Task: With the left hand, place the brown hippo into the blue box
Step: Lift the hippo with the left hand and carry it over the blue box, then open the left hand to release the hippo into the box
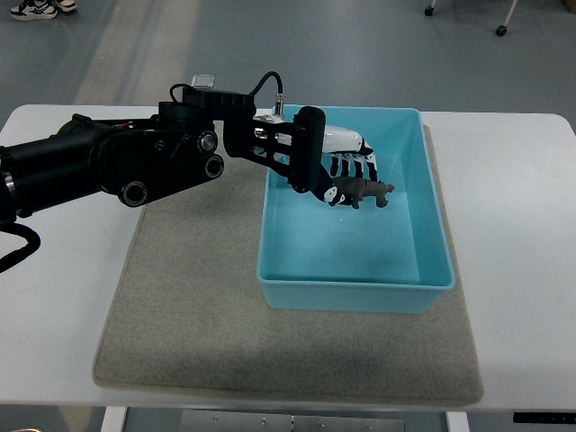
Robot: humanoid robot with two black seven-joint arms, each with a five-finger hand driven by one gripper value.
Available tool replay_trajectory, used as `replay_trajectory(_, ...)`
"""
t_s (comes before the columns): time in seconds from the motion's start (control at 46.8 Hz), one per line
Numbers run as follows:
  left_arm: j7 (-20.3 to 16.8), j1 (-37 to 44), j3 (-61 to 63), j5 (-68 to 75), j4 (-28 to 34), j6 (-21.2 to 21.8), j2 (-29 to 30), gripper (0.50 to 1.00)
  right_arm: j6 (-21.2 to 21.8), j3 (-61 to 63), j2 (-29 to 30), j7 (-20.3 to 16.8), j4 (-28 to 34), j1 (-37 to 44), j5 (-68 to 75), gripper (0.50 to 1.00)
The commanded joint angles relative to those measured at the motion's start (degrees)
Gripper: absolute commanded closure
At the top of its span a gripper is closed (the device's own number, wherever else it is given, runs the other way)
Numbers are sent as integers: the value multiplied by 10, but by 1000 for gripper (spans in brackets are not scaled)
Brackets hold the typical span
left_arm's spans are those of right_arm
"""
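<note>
A small brown hippo (364, 192) is held in my left hand (346, 171) over the inside of the blue box (355, 288). The left arm (108, 162) is black and comes in from the left edge, reaching across the box's left wall. The hand's white and black fingers are curled around the hippo, which hangs a little above the box floor near its back half. The right arm is not in view.
The blue box stands on a grey felt mat (189, 306) on a white table (513, 225). A person's shoes (36, 9) show on the floor at the top left. Chair casters (499, 30) show at the top right.
</note>
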Motion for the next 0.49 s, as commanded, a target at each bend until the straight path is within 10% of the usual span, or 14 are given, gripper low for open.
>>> replay_trajectory(0.0,1,8,3,0,3,0,-5,1000,0,0,0,0,0,0,0,564)
replay_trajectory(0.363,2,31,3,-1,7,4,-15,999,0,0,0,0,0,0,0,564)
replay_trajectory(0.47,2,35,3,-1,7,7,-15,879,0,0,0,0,0,0,0,564)
